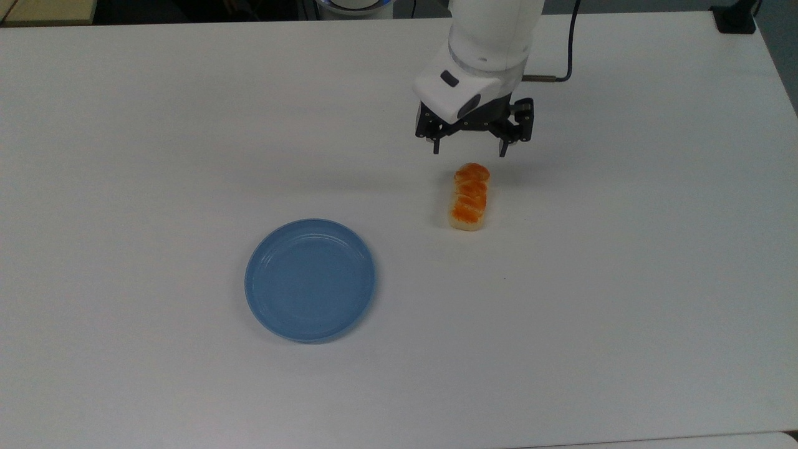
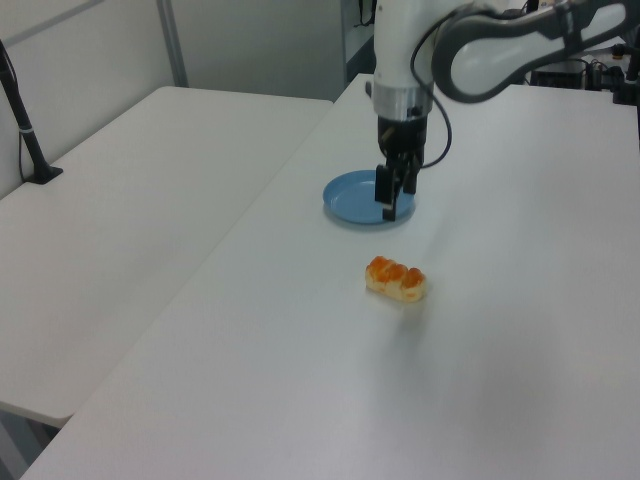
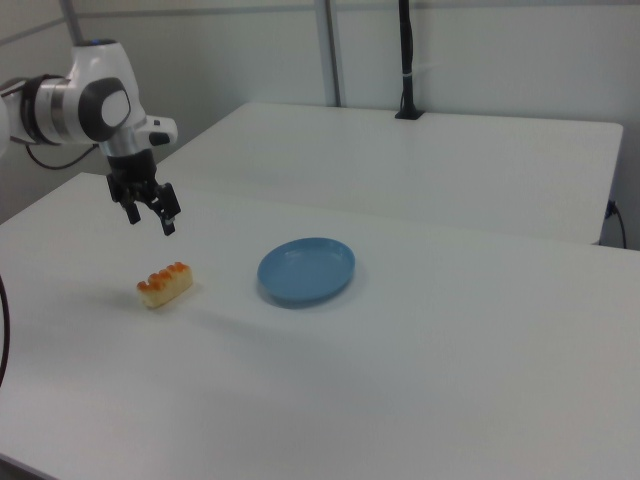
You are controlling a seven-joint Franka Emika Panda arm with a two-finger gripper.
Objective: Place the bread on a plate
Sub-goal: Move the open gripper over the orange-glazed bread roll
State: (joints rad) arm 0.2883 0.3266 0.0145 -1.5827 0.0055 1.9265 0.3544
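On white table (image 1: 187,125), glossy braided bread (image 1: 469,197).

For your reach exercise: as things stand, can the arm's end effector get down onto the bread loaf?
Probably yes: the end effector hangs open above the bread loaf, with only bare table around.

Bright, even overhead light, soft faint shadows on the table (image 1: 623,280), slightly grainy.
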